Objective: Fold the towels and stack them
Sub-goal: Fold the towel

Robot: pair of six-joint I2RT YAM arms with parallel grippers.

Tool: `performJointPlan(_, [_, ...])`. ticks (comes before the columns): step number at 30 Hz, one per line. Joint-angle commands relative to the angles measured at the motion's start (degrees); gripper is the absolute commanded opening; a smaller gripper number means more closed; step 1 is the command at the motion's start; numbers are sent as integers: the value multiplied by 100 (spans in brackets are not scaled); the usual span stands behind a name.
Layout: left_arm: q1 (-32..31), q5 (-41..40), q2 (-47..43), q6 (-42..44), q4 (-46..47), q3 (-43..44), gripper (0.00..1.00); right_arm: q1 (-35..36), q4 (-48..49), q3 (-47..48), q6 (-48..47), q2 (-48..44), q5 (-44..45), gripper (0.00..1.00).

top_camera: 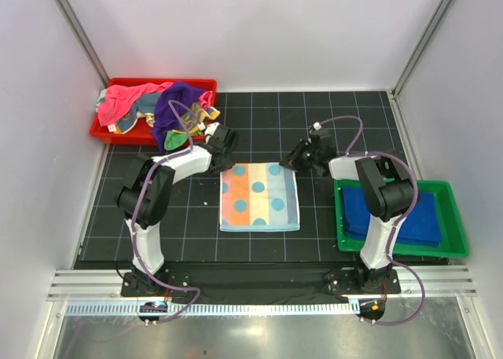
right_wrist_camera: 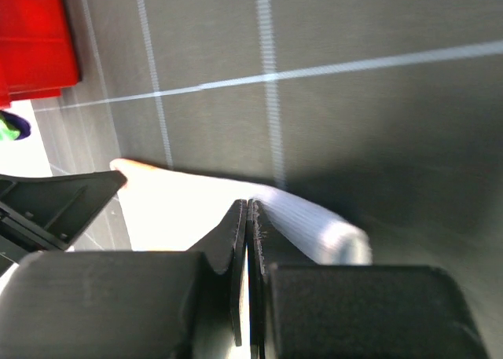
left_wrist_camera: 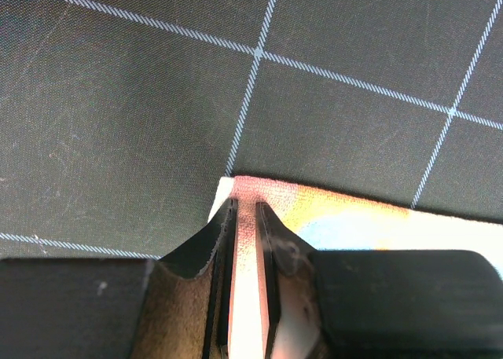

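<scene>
Cloth, top view: one polka-dot towel [top_camera: 259, 196] flat on the black mat [top_camera: 157, 217]. Left and beyond it, one red tray [top_camera: 206, 83] holds a heap: pink towel [top_camera: 130, 96], purple towel [top_camera: 177, 108], others tangled. Right of it, one green tray [top_camera: 457, 221] holds folded royal blue cloth [top_camera: 420, 217].

Left wrist view: left gripper [left_wrist_camera: 245, 206] pinches the polka-dot towel's [left_wrist_camera: 377, 225] corner.

Right wrist view: right gripper [right_wrist_camera: 247, 206] has its jaws together at the towel's [right_wrist_camera: 181, 210] edge; whether any cloth is caught is unclear.
</scene>
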Motion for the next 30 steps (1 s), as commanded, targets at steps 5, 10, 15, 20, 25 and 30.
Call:
performJointPlan(5, [116,-193,198,33,-399,-41,19,-418,-374,-278,-479,-615,-29,1])
performJointPlan(10, [124,-149,75,94,-443,29,19,-471,-874,-59,-769,-791,216,1])
performJointPlan(15, [124,-44,-162,287,-470,143,23,-479,-1270,240,-989,-958,305,2])
performJointPlan(20, [124,53,-557,463,-610,363,31,-471,-1631,495,-1165,-1212,515,8])
performJointPlan(25, [124,-8,-795,552,-838,451,37,-366,-2062,653,-1393,-1222,718,18])
performJointPlan(30, [124,-202,-787,657,-979,407,41,-216,-2342,838,-1560,-994,928,28])
